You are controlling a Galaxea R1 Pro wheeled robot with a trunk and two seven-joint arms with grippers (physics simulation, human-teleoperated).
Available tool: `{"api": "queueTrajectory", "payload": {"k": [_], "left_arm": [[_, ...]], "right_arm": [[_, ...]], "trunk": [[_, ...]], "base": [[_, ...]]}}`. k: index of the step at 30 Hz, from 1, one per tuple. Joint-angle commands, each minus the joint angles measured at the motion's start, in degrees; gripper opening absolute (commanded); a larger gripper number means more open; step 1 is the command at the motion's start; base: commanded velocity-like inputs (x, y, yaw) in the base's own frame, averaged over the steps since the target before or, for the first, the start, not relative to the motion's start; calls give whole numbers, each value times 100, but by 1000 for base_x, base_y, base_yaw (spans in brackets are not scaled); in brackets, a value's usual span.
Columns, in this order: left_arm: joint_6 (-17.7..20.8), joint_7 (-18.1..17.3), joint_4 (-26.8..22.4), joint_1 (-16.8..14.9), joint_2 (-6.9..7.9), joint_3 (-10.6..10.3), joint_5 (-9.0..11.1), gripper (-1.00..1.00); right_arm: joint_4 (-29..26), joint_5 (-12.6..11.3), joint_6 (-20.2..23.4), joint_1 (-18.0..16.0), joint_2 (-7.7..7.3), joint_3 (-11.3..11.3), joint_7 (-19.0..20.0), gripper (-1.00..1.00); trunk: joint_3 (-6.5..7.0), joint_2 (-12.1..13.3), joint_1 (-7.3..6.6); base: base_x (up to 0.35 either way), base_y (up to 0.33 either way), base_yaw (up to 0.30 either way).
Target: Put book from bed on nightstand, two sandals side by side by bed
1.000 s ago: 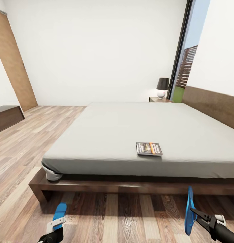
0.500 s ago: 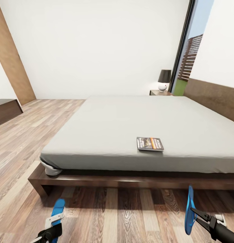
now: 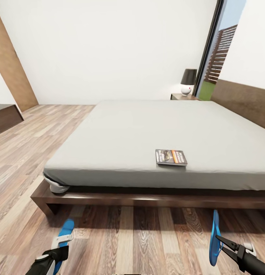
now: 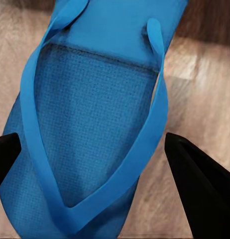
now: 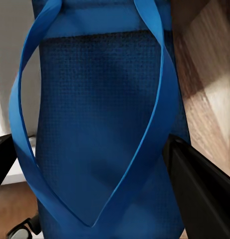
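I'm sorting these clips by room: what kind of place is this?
Most likely a bedroom: a large bed on a dark wooden frame, a nightstand carrying a lamp beside it, wood-plank floor.

Book (image 3: 171,157) flat near bed's (image 3: 155,133) front edge; blue sandals (image 3: 64,235) (image 3: 213,237) held above floor
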Motion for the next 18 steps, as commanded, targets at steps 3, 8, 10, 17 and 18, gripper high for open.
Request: {"api": "queueTrajectory", "payload": {"k": [3,8,10,17,18], "left_arm": [[-55,-31,112,-4,-6,31,-74,-100],[-200,-39,166,-4,-6,40,-72,-100],[-244,-40,169,-4,-4,48,-59,-100],[-431,-40,174,-4,-5,65,-45,-100],[-438,-40,174,-4,-5,67,-44,-100]], "right_arm": [[-1,-13,49,-4,0,-14,3,-100],[1,-15,49,-6,0,-14,3,-100],[1,-18,49,-5,0,-14,3,-100],[-3,-19,49,-4,0,-14,3,-100],[-4,-19,49,-4,0,-14,3,-100]], "trunk": [[-72,-6,6],[-182,-13,19],[-227,-16,24],[-382,-25,42],[-404,-26,45]], "base": [[0,0,0],[0,0,0],[0,0,0],[0,0,0],[0,0,0]]}}
